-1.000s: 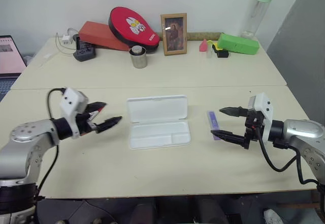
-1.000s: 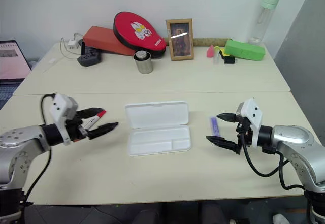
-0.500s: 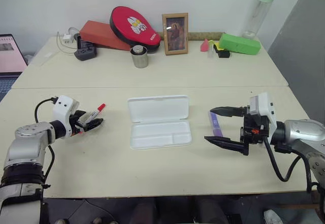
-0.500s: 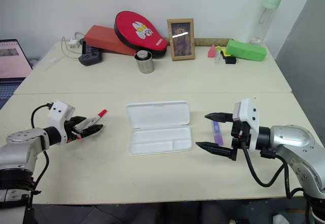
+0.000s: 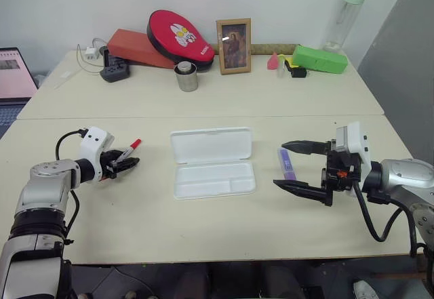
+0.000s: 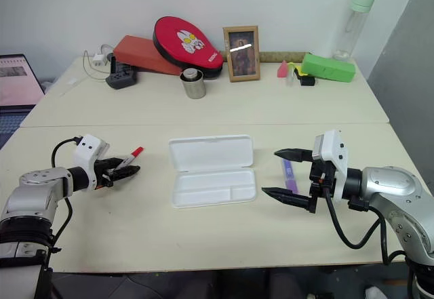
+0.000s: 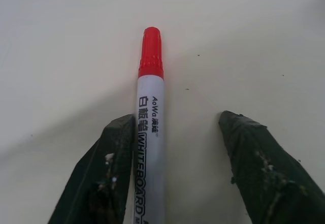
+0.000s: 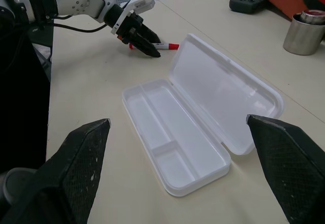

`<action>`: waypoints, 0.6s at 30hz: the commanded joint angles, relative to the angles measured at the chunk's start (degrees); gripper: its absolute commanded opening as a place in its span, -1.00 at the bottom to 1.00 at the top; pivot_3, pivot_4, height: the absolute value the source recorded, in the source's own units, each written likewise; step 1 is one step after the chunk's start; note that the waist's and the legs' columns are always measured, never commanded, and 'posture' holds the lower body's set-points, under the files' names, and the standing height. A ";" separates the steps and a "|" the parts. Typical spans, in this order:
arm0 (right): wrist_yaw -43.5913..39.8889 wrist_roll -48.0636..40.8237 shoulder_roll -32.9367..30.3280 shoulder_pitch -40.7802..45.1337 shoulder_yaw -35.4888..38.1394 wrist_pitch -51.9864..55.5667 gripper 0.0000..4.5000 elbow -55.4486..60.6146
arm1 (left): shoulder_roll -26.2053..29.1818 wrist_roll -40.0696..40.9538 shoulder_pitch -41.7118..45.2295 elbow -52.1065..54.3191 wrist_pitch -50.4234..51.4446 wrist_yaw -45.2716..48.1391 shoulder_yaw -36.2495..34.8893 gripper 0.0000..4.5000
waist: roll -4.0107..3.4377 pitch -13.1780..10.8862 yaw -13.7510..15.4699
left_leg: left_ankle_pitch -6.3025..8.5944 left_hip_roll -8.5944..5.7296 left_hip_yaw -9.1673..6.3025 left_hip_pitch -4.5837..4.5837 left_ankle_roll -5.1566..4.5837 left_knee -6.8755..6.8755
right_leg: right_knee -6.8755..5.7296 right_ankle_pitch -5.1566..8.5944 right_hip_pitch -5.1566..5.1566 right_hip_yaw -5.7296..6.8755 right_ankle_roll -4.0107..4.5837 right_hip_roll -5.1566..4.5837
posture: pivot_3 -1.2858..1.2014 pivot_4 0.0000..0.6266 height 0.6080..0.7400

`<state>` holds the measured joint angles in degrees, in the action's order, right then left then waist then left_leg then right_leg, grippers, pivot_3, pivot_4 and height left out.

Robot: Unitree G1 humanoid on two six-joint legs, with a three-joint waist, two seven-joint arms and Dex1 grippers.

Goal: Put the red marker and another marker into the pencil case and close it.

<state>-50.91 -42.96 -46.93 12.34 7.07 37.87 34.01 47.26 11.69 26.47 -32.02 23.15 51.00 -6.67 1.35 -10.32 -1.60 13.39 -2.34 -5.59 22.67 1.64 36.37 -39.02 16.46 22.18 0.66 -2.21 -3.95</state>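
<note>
While the white pencil case [image 5: 211, 163] lies open in the middle of the worktop [image 5: 203, 224] with its lid folded back and its tray bare, we are at the first pickup: our left hand [image 7: 172, 153] has its two fingers either side of the red marker [image 7: 148, 132], which lies on the worktop left of the case. In the left wrist view one finger [image 7: 109, 178] touches the white barrel while the other stands off it, so the fingers are half spread and the marker is not pinched. We judge the next move calls for drawing the fingers together on the barrel, lifting, and carrying the marker rightward to the long compartment of the tray. Our right hand [image 5: 306, 168] hangs to the right of the case, fingers spread wide and holding nothing, with the purple marker [image 5: 285, 163] lying on the worktop just beside it; that one waits its turn. Along the back of the worktop stand a red paddle case [image 5: 178, 36], a framed picture [image 5: 232, 45], a metal cup [image 5: 185, 76], a green box [image 5: 319, 59], a clear bottle [image 5: 344, 15] and a power strip [image 5: 112, 72], all well apart from our work. Nothing lies between either marker and the case, so the path looks free; the raised lid is the only edge to mind.
</note>
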 commanded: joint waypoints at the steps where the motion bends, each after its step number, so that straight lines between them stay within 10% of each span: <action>1: -0.22 -0.59 0.21 1.03 1.08 -1.52 1.00 1.25 | -0.41 -0.64 -2.17 0.57 1.53 -0.29 0.34 -0.13 | -0.01 0.00 -0.07 | 0.00 0.00 0.00 0.00 0.00 0.00 | 0.00 0.00 0.00 -0.01 0.00 0.00 | 0.03 -0.52 1.00; 9: -0.86 -0.13 0.25 1.56 0.83 -2.21 1.00 0.24 | 0.06 0.63 -5.93 4.45 2.67 -0.42 -1.20 -0.79 | -0.02 0.02 -0.20 | 0.00 0.02 0.03 -0.04 0.00 0.00 | 0.00 0.00 0.00 -0.05 0.00 -0.05 | 0.03 -0.52 1.00; 18: -2.03 -0.97 -1.04 1.96 2.40 -2.12 1.00 -0.04 | 6.61 5.26 -17.70 27.22 3.75 7.22 -5.02 -0.81 | 0.00 -0.02 -0.26 | 0.01 0.06 0.04 -0.03 0.00 -0.04 | 0.04 0.00 0.03 -0.11 0.01 -0.10 | 0.03 -0.52 1.00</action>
<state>-52.41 -42.84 -47.13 13.29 7.42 36.56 33.29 50.87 15.46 11.49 -12.49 28.44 54.00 -10.43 1.36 -10.34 -1.86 13.40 -2.28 -5.57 22.68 1.64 36.33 -38.97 16.46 22.24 0.55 -2.20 -4.05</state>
